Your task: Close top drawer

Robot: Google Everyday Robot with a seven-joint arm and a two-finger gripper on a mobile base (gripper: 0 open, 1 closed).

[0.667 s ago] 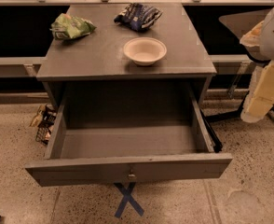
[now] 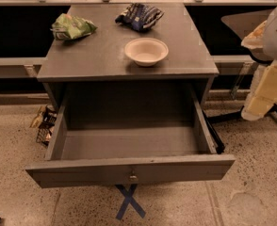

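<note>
The top drawer (image 2: 129, 171) is standing pulled far out from beneath the front edge of the bench (image 2: 96, 55), its shallow grey box lying open to view. Its wide front panel is hanging well forward of that front edge, and the small metal knob (image 2: 133, 177) is sitting at the panel's middle.

The claw (image 2: 263, 95) is hanging out beyond the bench's right edge, near the front right corner, well apart from the drawer and not touching the bench. It is wide apart.

On the bench top a pale bowl (image 2: 146, 51) is resting upright towards the front edge, a little right of the middle. A green bag (image 2: 71, 26) is lying near the back left corner, and a dark blue bag (image 2: 139, 15) is lying by the back edge, near its middle. On the floor, a blue tape cross (image 2: 129, 201) is showing just below the drawer front.
</note>
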